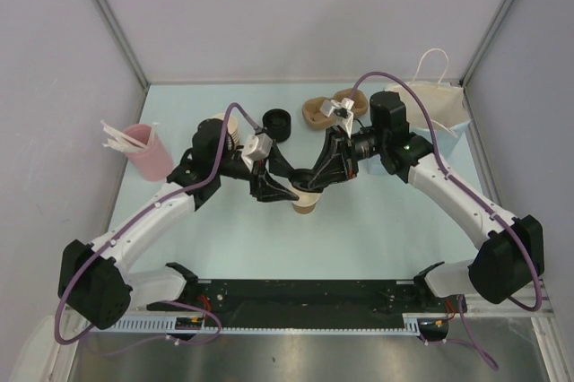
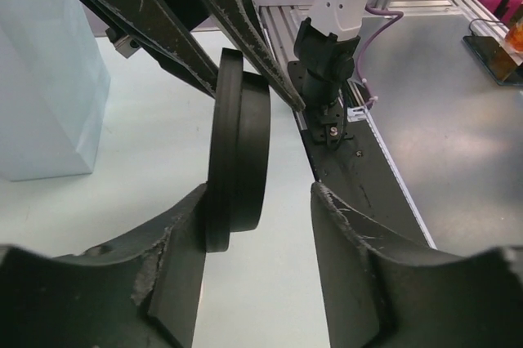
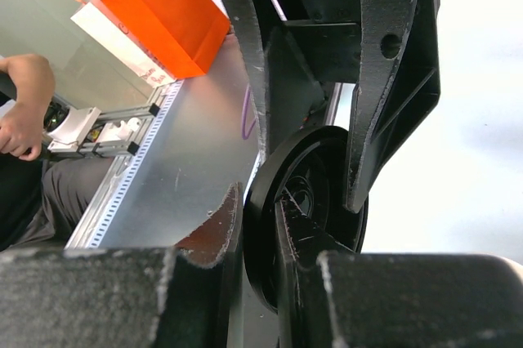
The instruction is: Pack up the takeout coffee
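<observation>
i see my right gripper (image 3: 263, 238) clenched on the black lid (image 2: 237, 152) by the takeout coffee (image 1: 306, 205), mid-table (image 1: 386, 225); my left gripper (image 2: 257, 193) straddles the lid, unclenched, one finger clear.

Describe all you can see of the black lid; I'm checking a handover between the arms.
The lid is a round black disc, plastic by its look, with a stepped rim and moulded rings on one face. It stands on edge in the air. The right end effector is shut on it, pinching both faces. The left end effector is open around it: one finger touches a face, the other stands apart.
</observation>
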